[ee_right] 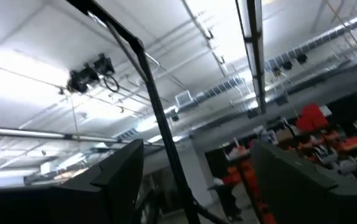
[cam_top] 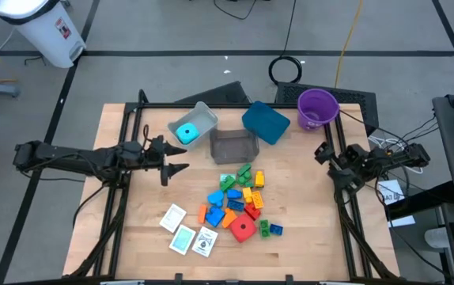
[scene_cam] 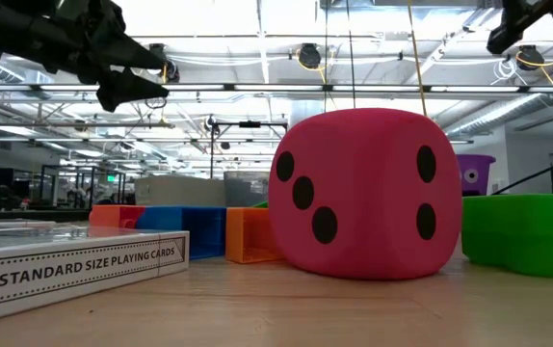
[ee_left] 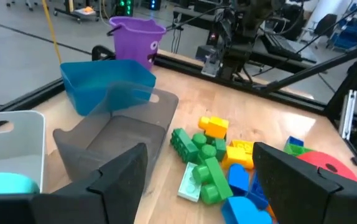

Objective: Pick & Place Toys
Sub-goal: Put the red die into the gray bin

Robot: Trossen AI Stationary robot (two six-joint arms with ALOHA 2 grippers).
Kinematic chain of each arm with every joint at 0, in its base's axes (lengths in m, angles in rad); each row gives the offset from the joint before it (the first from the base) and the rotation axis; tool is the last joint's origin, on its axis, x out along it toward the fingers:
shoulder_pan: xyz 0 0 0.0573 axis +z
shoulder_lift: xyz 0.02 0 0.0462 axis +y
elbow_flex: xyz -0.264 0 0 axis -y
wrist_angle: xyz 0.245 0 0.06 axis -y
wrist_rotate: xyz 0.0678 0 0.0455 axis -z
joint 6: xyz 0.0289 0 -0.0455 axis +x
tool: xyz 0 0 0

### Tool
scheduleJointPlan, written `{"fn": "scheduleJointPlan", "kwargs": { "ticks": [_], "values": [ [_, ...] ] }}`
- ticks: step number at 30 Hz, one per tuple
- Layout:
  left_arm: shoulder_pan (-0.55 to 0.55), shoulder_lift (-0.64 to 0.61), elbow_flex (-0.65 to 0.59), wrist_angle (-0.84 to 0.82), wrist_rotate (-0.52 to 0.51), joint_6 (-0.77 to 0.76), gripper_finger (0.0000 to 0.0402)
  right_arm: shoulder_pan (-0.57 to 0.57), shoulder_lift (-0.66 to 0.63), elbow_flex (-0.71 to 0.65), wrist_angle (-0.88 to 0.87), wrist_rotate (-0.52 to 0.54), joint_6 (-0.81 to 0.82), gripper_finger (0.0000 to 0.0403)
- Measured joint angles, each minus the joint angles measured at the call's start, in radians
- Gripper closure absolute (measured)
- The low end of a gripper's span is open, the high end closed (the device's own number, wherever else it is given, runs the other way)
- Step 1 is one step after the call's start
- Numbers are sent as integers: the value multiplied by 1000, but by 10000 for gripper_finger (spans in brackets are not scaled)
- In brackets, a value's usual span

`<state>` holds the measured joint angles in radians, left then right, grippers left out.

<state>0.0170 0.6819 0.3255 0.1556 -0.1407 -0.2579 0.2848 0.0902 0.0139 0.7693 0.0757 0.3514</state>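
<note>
A heap of small bricks (cam_top: 241, 198) in red, blue, green, yellow and orange lies mid-table, seen close in the left wrist view (ee_left: 219, 165). A red dice cube (cam_top: 243, 229) sits at the heap's near side and looms large in the low view (scene_cam: 363, 193). A cyan cube (cam_top: 186, 132) rests inside the light grey bin (cam_top: 203, 117). Three flat cards (cam_top: 186, 236) lie near the front. My left gripper (cam_top: 178, 159) hovers open to the left of the heap, pointing at it (ee_left: 200, 149). My right gripper (cam_top: 323, 150) stands open at the right edge, tipped up at the ceiling (ee_right: 197, 180).
A dark bin (cam_top: 233, 145) and a teal bin (cam_top: 265, 121) stand at the back beside the light grey one. A purple cup (cam_top: 317, 107) sits at the far right corner. Bare wood lies left of the cards and right of the heap.
</note>
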Motion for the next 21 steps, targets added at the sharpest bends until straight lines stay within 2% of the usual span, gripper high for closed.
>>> {"fn": "scheduleJointPlan", "kwargs": {
  "ticks": [3, 6, 9, 12, 16, 19, 21],
  "values": [
    [0, 13, 0, -4, -1, -13, 105, 0, 0, 0, -37, 11, -43, 138],
    [0, 26, 0, -3, -1, -14, 105, 0, 10, 0, -80, 73, -57, 138],
    [0, 32, 0, -2, -1, -14, 105, 5, 96, 0, -38, 106, -6, 139],
    [1, 32, 0, -2, -1, -3, 105, 33, 274, 7, 117, 107, 38, 140],
    [2, 32, 0, 10, -59, 17, 105, 88, 618, 97, 263, 108, -19, 140],
    [2, 32, 0, 5, -120, 16, 105, 139, 897, 284, 301, 88, -144, 140],
    [2, 32, 0, 1, -130, 11, 105, 180, 1083, 414, 282, 13, -234, 140]
  ]
}}
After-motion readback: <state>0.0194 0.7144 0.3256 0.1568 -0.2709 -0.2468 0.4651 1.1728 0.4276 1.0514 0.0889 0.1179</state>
